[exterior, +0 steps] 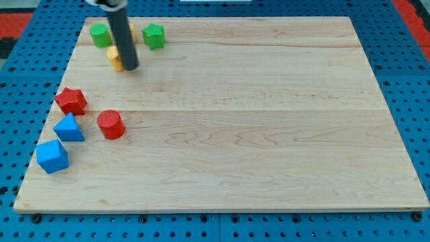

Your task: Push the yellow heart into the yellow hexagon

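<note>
My tip (130,68) rests on the board near the view's top left. A yellow block (114,58) sits right against the rod's left side, partly hidden, so I cannot make out its shape. A sliver of a second yellow block (132,31) shows just right of the rod, higher up, between the rod and a green block; its shape is also hidden. The two yellow blocks stand apart, with the rod across the space between them.
A round green block (101,35) and a green star-like block (154,35) lie at the top left. A red star (70,101), a red cylinder (111,125), a blue triangle (69,128) and a blue block (52,156) lie near the wooden board's (269,134) left edge.
</note>
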You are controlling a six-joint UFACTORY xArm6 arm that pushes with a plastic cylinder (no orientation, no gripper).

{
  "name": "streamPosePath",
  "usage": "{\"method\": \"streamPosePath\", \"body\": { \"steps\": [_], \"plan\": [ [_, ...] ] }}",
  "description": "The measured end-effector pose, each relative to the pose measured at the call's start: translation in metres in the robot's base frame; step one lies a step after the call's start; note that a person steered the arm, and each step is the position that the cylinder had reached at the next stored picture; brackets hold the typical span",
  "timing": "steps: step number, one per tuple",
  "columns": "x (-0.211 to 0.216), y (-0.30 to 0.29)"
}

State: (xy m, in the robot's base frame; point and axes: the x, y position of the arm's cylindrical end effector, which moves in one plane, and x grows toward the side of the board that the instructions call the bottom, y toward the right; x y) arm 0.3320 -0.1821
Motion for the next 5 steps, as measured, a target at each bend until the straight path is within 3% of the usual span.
{"method": "streamPosePath", "body": {
  "steps": [1, 2, 3, 4, 5],
  "plan": [
    [-0.005, -0.018],
    [0.026, -0.028],
    [-0.001, -0.060],
    [-0.040, -0.015],
    [-0.019, -0.066]
  ]
}}
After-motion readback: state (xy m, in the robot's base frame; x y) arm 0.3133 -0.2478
